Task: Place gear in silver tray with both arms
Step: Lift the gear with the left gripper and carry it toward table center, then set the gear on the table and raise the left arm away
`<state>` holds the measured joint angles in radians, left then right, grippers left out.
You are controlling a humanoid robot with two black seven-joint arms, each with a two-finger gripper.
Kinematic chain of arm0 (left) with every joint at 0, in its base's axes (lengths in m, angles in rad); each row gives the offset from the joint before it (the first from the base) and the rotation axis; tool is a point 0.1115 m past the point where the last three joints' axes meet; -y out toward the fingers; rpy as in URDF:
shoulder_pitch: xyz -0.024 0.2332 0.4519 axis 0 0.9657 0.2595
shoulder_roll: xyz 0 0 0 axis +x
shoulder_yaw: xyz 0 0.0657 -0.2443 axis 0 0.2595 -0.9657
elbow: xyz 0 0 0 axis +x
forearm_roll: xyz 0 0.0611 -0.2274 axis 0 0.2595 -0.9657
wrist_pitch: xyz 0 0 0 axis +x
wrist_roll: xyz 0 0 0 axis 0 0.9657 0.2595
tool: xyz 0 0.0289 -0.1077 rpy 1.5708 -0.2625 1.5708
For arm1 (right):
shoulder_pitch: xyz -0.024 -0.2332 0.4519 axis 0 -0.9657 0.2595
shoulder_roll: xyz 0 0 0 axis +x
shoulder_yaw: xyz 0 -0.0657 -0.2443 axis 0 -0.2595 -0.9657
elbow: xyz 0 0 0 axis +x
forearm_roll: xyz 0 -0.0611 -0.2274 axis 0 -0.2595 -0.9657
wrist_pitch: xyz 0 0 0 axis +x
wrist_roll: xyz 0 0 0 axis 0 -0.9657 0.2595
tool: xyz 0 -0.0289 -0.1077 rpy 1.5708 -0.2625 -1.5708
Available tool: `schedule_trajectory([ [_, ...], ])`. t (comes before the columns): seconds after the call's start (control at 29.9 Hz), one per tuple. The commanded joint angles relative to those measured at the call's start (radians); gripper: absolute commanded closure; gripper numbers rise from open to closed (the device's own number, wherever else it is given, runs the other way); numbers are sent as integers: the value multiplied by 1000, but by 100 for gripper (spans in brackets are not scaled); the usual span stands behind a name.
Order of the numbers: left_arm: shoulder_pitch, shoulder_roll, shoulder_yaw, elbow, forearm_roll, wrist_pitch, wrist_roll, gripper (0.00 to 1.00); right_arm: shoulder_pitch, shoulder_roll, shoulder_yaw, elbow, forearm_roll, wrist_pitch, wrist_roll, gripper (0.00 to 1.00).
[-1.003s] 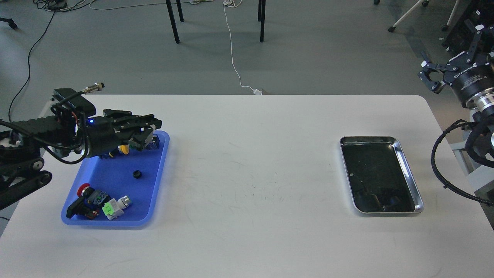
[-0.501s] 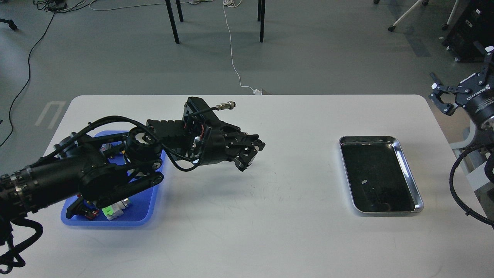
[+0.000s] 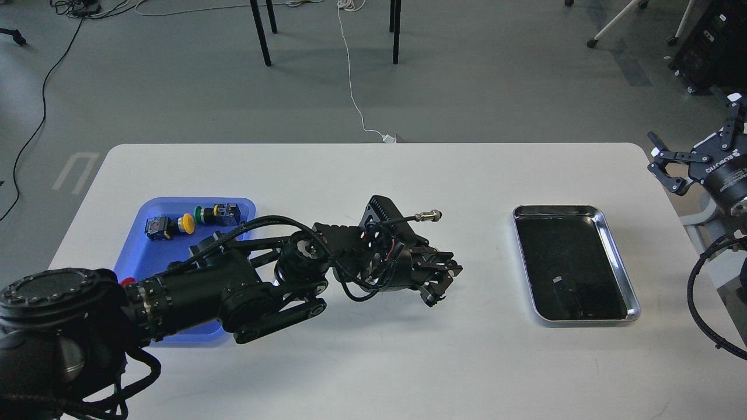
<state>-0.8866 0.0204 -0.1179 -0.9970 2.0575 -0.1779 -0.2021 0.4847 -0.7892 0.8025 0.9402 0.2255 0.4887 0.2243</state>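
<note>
The left pincer [image 3: 440,287] hangs over the middle of the white table [image 3: 373,361], fingers drawn close together; whether anything sits between them cannot be told. At its 3 o'clock, well apart, lies the silver tray [image 3: 620,258]. The right pincer [image 3: 665,169] is at the table's 2 o'clock corner, fingers spread, grasping nothing. At 9 o'clock, a blue tray [image 3: 245,205] carries push-buttons, partly hidden by the left arm [image 3: 233,291].
</note>
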Motion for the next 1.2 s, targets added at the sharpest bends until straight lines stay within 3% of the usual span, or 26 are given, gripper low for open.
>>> schedule_trajectory([
  [0.0, 20, -20, 0, 32, 53, -2, 15, 73, 0, 1, 0, 0, -1, 0, 0, 1],
  [0.2, 21, -20, 1, 63, 61, 0, 26, 71, 0, 2, 0, -1, -15, 0, -2, 1],
  [0.3, 25, -20, 1, 63, 62, -2, 26, 65, 0, 2, 0, -1, -15, 0, -2, 1],
  [0.5, 23, -20, 6, 63, 59, 0, 26, 60, 0, 2, -2, -1, -15, 0, -2, 1],
  [0.67, 17, 51, -34, 20, 14, 49, 13, 42, 3, -2, -2, 0, -17, 0, 0, 1],
  [0.87, 9, 242, -159, -75, -334, 101, 9, 23, 53, -31, -2, 0, -112, 0, -2, 1],
  [1.07, 5, 377, -325, -84, -796, 68, 6, 19, 179, -42, -35, 5, -309, 0, -2, 1],
  [1.17, 5, 435, -380, -84, -1014, 46, -16, 16, 317, -61, -159, 25, -473, 0, -2, 1],
])
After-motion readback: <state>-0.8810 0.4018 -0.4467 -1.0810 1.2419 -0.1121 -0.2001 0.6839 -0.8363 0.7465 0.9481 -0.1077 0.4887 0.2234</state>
